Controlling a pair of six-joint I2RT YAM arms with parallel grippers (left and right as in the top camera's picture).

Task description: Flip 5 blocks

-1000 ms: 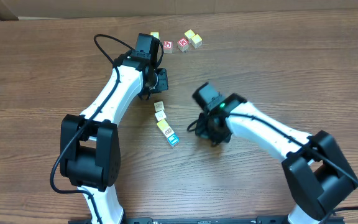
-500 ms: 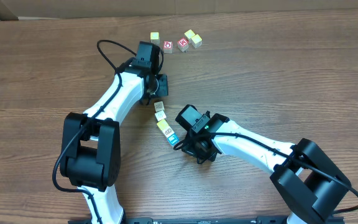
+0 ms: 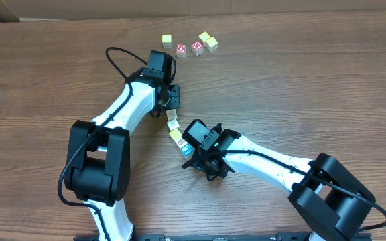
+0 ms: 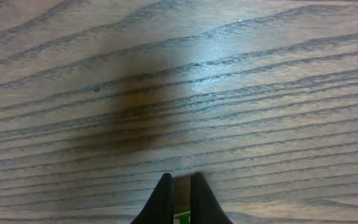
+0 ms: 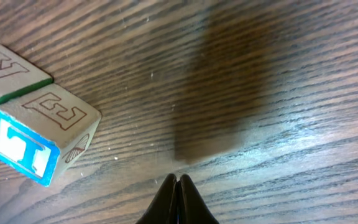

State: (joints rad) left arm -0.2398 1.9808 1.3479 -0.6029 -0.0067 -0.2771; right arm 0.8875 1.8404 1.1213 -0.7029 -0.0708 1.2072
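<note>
A slanted row of several small blocks lies mid-table: cream ones (image 3: 171,115) (image 3: 173,124), a yellow-green one (image 3: 176,136) and a blue-faced one (image 3: 186,148). My left gripper (image 3: 171,104) hovers just above the row's far end, shut. In the left wrist view its fingers (image 4: 165,198) leave a thin slit with a sliver of green that I cannot identify. My right gripper (image 3: 194,159) is shut, just right of the blue-faced block. In the right wrist view that block (image 5: 36,134) lies up and left of the tips (image 5: 178,180), with a green-edged block (image 5: 5,71) behind it.
At the far edge sit a yellow cube (image 3: 167,40), two red-faced cubes (image 3: 181,50) (image 3: 196,47) and a yellow and cream pair (image 3: 208,41). Both arms crowd the middle of the wooden table (image 3: 313,80). A black cable (image 3: 116,57) loops off the left arm.
The right arm has swung left and toward the front, bringing its shut gripper beside the blue-faced block. The left gripper has edged toward the row's far end. No block has moved.
</note>
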